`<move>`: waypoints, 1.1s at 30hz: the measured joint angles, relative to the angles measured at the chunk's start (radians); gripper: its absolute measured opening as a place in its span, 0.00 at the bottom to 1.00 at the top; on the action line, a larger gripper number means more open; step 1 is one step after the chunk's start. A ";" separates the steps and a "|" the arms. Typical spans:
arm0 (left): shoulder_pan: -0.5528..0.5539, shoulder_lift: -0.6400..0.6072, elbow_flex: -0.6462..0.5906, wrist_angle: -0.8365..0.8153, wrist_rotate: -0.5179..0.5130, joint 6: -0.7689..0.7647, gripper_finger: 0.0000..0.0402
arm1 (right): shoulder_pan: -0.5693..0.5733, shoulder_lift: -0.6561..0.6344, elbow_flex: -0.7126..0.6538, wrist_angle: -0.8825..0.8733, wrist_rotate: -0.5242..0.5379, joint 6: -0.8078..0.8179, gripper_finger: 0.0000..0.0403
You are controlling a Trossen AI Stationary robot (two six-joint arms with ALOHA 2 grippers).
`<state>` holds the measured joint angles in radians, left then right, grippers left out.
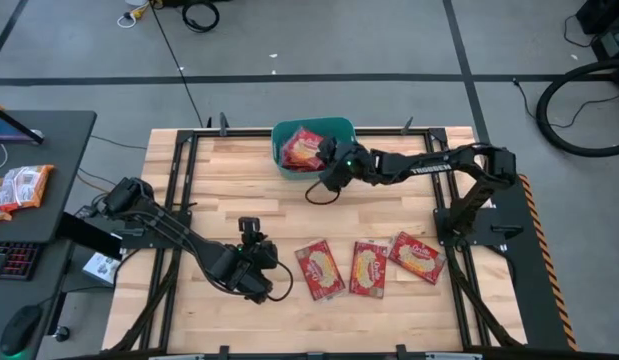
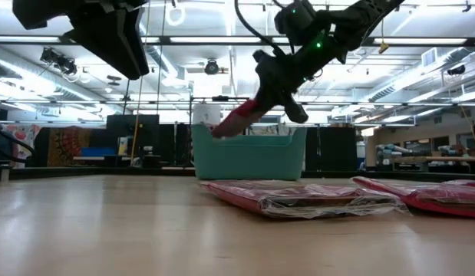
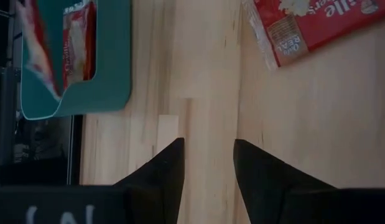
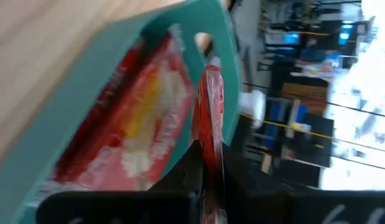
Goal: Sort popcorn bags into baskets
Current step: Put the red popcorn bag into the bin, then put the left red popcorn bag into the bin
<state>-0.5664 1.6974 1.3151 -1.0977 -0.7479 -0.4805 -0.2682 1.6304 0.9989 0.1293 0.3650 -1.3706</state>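
Note:
The teal tub [image 1: 289, 165] stands at the table's far middle, with red popcorn packets [image 1: 304, 148] lying in it. My right gripper [image 1: 327, 168] hovers at the tub's right near corner, shut on another red packet [image 2: 235, 119] that slants down over the tub. In the right wrist view this packet [image 4: 211, 106] shows edge-on above the tub [image 4: 86, 81]. Three packets [image 1: 368, 268] lie flat on the near right of the table. My left gripper [image 1: 251, 232] is open above bare wood left of them, and touches nothing. My right gripper pinches the red packet by its upper end [image 4: 212, 146] between its two fingers, coming slanting down from the table's right. The packet is lifted clear and hangs tilted below the fingers, its lower end [image 2: 222, 127] at the tub's rim.
In the left wrist view the tub's corner [image 3: 111, 74] and one packet's end [image 3: 304, 31] lie ahead of the open fingers [image 3: 173, 162]. A dark side table [image 1: 49, 140] to the left carries more packets [image 1: 19, 188]. Black rails frame the tabletop. Bare wood lies between tub and packets.

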 joint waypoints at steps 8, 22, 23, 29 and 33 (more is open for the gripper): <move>0.021 0.000 0.000 0.003 0.000 0.002 0.35 | -0.078 0.003 0.000 -0.045 -0.070 0.122 0.19; 0.020 0.000 0.000 0.004 0.001 0.002 0.35 | -0.140 0.003 0.000 -0.070 0.333 0.097 0.28; 0.020 0.000 0.000 0.004 0.006 0.002 0.35 | -0.144 0.003 0.000 -0.061 0.373 0.096 0.28; 0.020 0.000 0.000 0.008 0.019 0.004 0.35 | -0.114 -0.036 0.000 -0.040 0.409 0.199 0.28; 0.020 0.001 0.000 0.041 0.019 0.032 0.35 | -0.059 -0.076 0.000 -0.040 0.285 0.291 0.28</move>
<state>-0.5461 1.6981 1.3151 -1.0564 -0.7286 -0.4486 -0.3273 1.5546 0.9989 0.0891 0.6504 -1.0800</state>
